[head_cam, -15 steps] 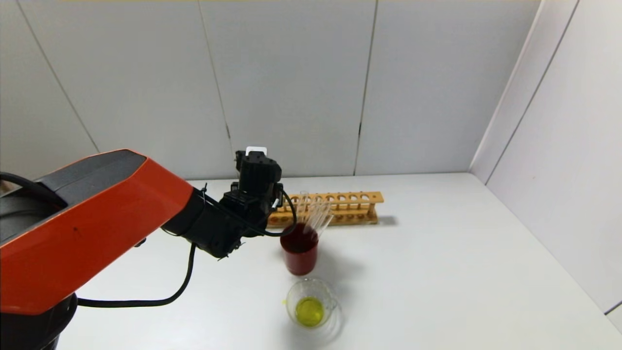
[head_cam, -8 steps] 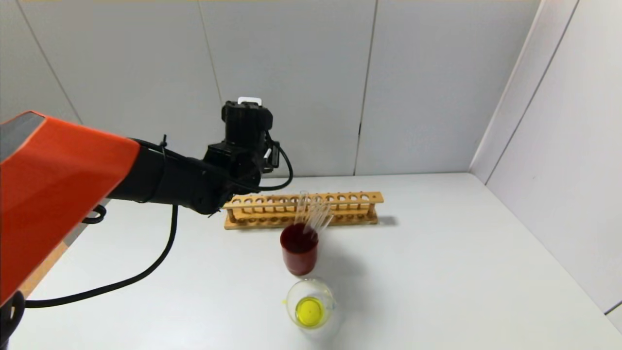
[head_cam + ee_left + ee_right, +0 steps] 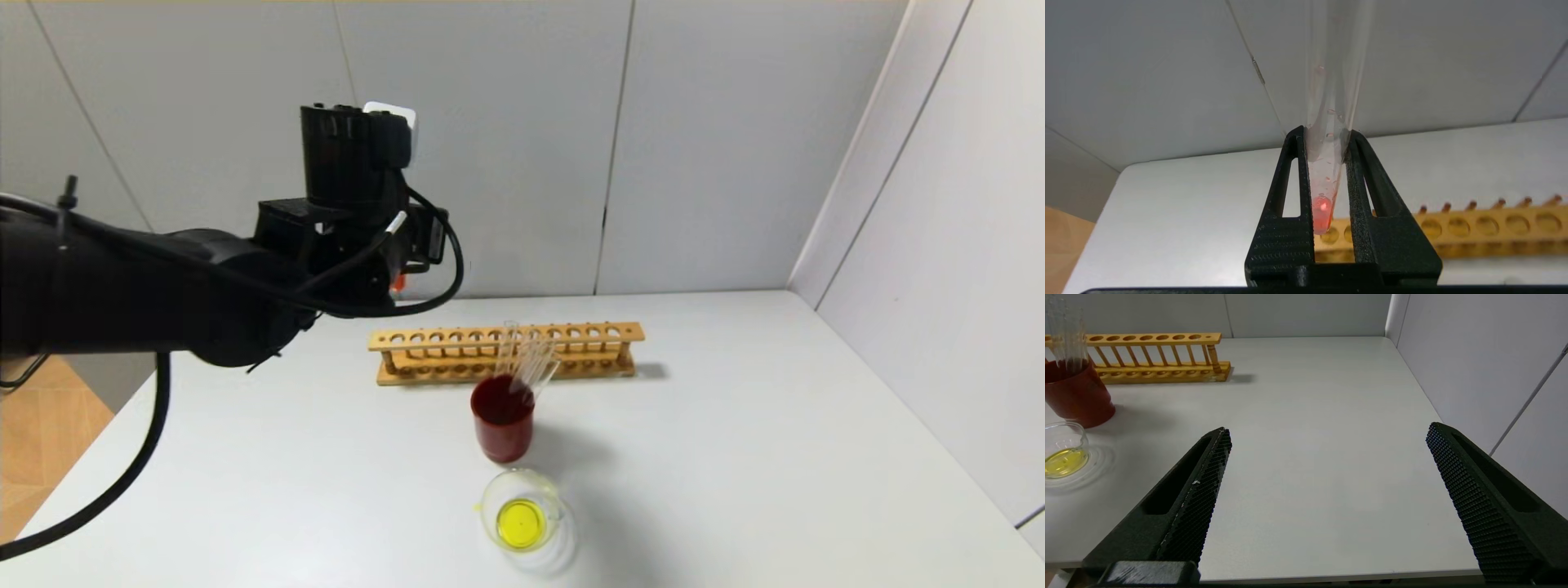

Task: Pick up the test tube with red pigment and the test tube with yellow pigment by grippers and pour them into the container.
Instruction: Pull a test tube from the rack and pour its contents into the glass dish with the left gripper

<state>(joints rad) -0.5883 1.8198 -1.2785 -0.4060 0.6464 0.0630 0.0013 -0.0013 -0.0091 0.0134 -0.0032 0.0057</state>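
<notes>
Upper left of the head view, the left gripper pinches the thin glass red-tipped test tube tight, raised so it clears the wooden rack; the right gripper idles wide open, empty.

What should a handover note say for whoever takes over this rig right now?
Left gripper: shut on the test tube with red pigment, raised above the table's back left, left of the wooden rack.
Right gripper: open, empty, raised over the table's right side.
Container: front centre, already holding yellow liquid.
Dark red cup: behind it, clear tubes standing inside.
Left to do: carry the red tube over the container and pour.
</notes>
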